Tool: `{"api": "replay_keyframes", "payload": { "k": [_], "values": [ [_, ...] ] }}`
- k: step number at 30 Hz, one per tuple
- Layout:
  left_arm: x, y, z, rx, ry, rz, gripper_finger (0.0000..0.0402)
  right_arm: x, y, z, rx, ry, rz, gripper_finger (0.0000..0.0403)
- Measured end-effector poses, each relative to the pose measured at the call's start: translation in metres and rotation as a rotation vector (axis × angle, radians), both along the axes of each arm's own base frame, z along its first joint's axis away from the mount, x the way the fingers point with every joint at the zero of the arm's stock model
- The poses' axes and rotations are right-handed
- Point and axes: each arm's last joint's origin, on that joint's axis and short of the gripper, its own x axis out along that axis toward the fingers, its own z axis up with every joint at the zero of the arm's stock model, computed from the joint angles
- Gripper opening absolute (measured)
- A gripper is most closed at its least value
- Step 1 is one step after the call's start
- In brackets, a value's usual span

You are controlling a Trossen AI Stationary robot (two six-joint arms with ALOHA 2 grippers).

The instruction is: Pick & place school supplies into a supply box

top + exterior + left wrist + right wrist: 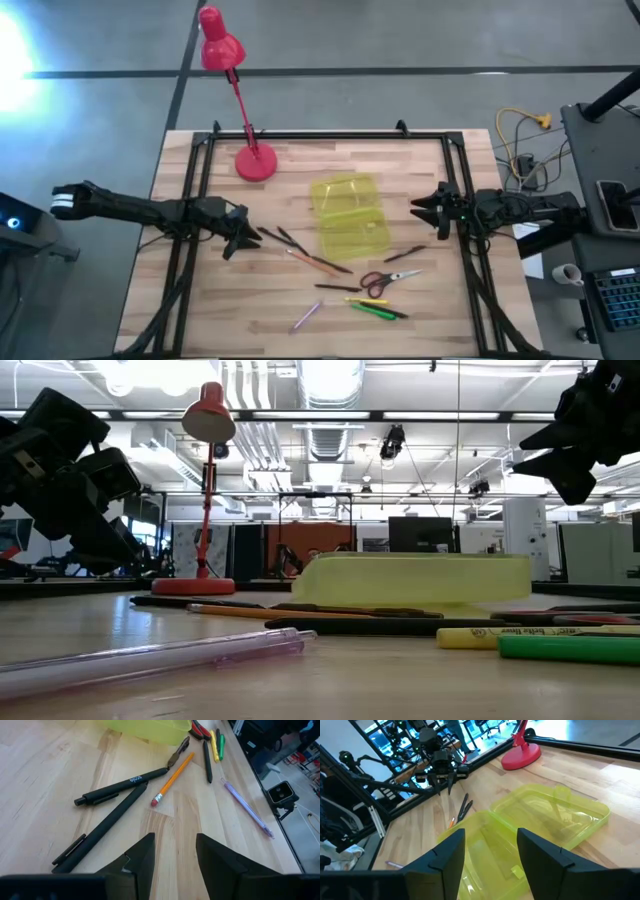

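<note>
The yellow-green supply box (350, 214) lies open on the table's middle, its lid folded out toward the far side (555, 815). Two black pens (120, 787) and an orange pencil (172, 777) lie left of it, next to my left gripper (243, 238), which is open and empty above the table. Red-handled scissors (385, 280), yellow and green markers (378, 307), a dark pen (336, 288) and a purple pen (306, 316) lie near the front. My right gripper (425, 212) is open and empty, right of the box.
A red desk lamp (245, 100) stands at the far left of the table. A black frame rail (330, 135) runs around the tabletop. Bare wood lies at the near left (200, 310).
</note>
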Motion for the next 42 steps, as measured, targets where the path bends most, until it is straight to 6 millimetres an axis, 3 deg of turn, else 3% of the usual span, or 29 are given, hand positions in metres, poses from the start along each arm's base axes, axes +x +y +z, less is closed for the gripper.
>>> {"api": "replay_keyframes", "payload": {
  "k": [29,32,36,42],
  "values": [
    [0.0,0.0,0.0,0.0,0.0,0.0,0.0128,0.0,0.0,0.001,0.001,-0.008,-0.003,0.0173],
    [0.0,0.0,0.0,0.0,0.0,0.0,0.0128,0.001,0.0,0.004,0.009,-0.048,-0.018,0.0173],
    [0.0,0.0,0.0,0.0,0.0,0.0,0.0128,0.004,0.0,0.018,0.201,-0.219,-0.047,0.017],
    [0.0,0.0,0.0,0.0,0.0,0.0,0.0128,0.018,0.006,0.037,0.293,-0.38,0.113,0.0169]
  ]
}}
